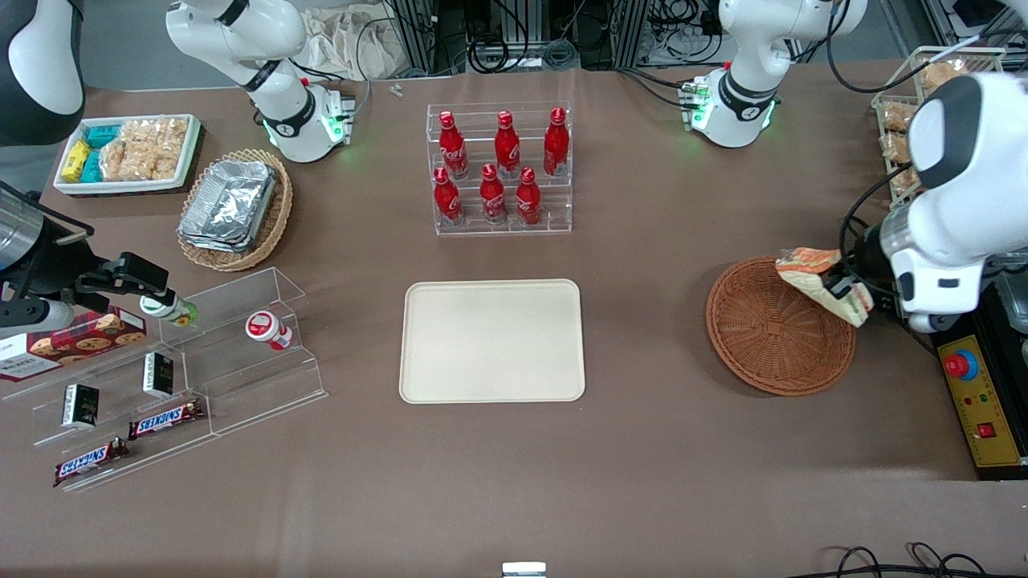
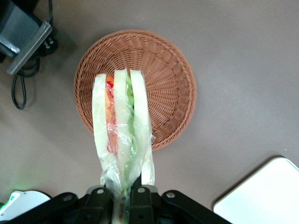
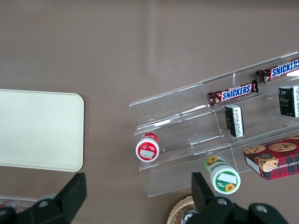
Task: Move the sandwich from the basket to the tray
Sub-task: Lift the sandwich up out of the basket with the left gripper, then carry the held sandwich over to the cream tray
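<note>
Sandwich [image 1: 823,278] is held in the gripper [image 2: 125,196] above the basket [image 1: 771,341] rim, apparently clear of it. Tray [image 1: 491,340] lies well apart, mid-table.

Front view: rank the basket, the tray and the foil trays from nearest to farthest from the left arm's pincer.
The pincer holds the sandwich above the basket's rim.
1. Basket, directly beneath.
2. Tray, mid-table.
3. Foil trays, toward the parked arm's end.
</note>
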`<state>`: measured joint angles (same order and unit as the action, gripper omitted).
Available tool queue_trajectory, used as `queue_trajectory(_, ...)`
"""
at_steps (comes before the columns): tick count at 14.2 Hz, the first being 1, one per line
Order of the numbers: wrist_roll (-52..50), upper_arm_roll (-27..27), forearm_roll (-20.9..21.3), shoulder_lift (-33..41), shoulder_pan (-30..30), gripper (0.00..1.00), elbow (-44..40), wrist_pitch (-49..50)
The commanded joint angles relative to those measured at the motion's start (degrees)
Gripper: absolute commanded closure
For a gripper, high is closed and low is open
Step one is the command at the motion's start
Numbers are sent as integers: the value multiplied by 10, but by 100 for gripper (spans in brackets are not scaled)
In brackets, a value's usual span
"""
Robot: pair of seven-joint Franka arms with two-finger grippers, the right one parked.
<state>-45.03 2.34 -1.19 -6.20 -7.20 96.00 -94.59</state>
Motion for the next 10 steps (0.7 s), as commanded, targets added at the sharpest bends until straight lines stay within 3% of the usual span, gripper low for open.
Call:
queue_trajectory(1, 84, -3, -18, -12, -4, 100, -32, 28)
queue_trajectory(4, 240, -14, -46, -13, -5, 100, -46, 49)
queue_trajectory(8, 256, -105, -33, -41, -6, 99, -63, 40)
queue_trajectory(10, 254, -156, 4, -50, -8, 100, -70, 30)
